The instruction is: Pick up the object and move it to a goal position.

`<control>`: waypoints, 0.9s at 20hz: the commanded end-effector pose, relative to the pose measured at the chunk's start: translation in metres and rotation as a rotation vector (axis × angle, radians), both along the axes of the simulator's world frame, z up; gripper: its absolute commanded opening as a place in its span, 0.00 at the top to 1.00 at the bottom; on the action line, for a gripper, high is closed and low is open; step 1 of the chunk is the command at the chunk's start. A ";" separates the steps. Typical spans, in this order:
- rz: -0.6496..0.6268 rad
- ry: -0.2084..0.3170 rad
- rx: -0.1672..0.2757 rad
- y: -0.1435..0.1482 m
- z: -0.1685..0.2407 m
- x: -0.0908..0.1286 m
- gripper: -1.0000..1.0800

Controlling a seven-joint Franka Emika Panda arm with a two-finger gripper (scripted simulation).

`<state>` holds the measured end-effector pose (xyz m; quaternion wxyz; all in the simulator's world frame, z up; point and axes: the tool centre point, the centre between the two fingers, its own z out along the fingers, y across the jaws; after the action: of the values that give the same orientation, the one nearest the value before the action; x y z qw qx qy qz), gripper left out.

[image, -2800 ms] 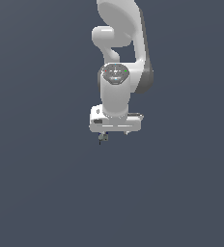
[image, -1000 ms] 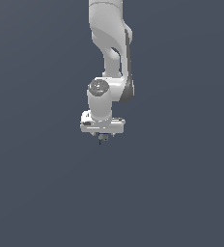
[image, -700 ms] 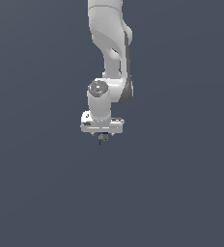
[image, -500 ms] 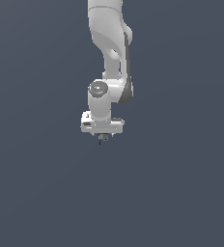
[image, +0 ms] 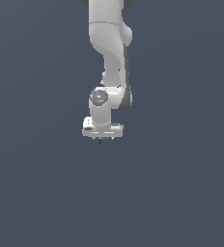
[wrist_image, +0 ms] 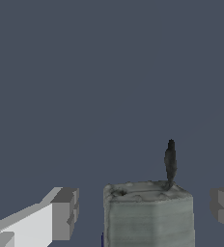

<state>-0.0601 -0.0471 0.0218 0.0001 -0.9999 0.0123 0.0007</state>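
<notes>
The object (wrist_image: 147, 214) is a small grey-green block with a thin blackish tip (wrist_image: 170, 161) sticking up from one corner. In the wrist view it sits between my white gripper's (wrist_image: 144, 208) two grey fingertips (wrist_image: 65, 212), with a visible gap on each side, so the jaws are open around it without touching. In the exterior view the gripper (image: 102, 138) points straight down. Only a tiny dark speck of the object (image: 100, 141) shows just under it, and the rest is hidden by the hand.
The white arm (image: 109, 53) comes down from the top of the exterior view. Everything else is a plain dark grey-blue background with no edges, containers or other objects showing.
The gripper has shifted towards the exterior view's left since the oldest frame, then sunk slightly lower over the object. The object has stayed in place and shows less now.
</notes>
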 end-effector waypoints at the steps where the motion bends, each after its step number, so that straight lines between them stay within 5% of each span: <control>1: 0.000 -0.001 0.000 0.000 -0.007 0.000 0.04; 4: 0.000 -0.001 0.000 0.000 -0.009 0.001 0.04; 5: 0.000 -0.001 0.000 0.000 -0.009 0.001 1.00; 18: 0.000 -0.002 0.000 0.002 -0.006 0.002 1.00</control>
<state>-0.0590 -0.0464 0.0140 0.0000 -0.9999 0.0124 0.0001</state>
